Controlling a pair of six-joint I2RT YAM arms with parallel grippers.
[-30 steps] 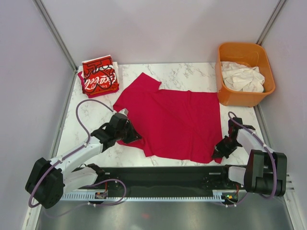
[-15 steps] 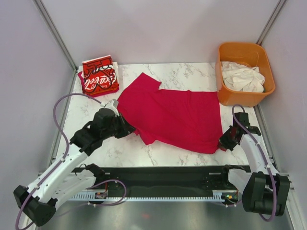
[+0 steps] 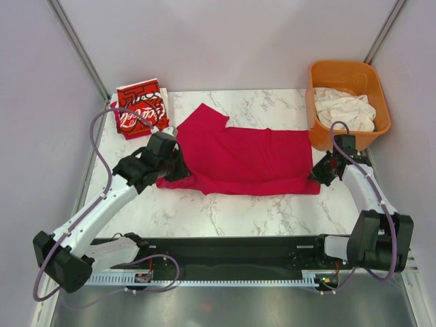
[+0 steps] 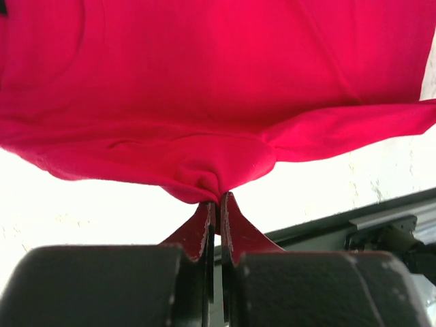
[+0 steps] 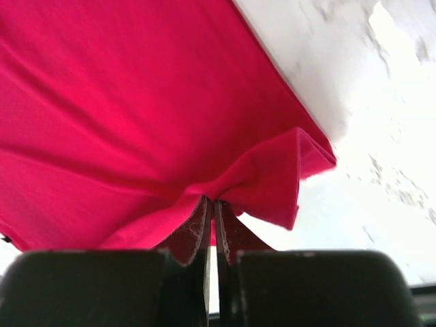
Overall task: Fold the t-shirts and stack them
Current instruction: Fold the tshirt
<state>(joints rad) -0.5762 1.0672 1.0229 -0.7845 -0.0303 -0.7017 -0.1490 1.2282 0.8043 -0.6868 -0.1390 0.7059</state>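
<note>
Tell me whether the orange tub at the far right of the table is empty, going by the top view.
No, the orange tub has crumpled off-white cloth piled inside it.

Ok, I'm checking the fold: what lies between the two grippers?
The crimson t-shirt stretches from the left gripper to the right gripper, both pinching it; the top view shows this.

White arms (image 3: 102, 204) bear black joints (image 3: 151, 161), purple cables (image 3: 94, 143)

Overhead view onto table (image 3: 225, 211); both wrist views close against crimson t-shirt (image 3: 252, 160)
</note>
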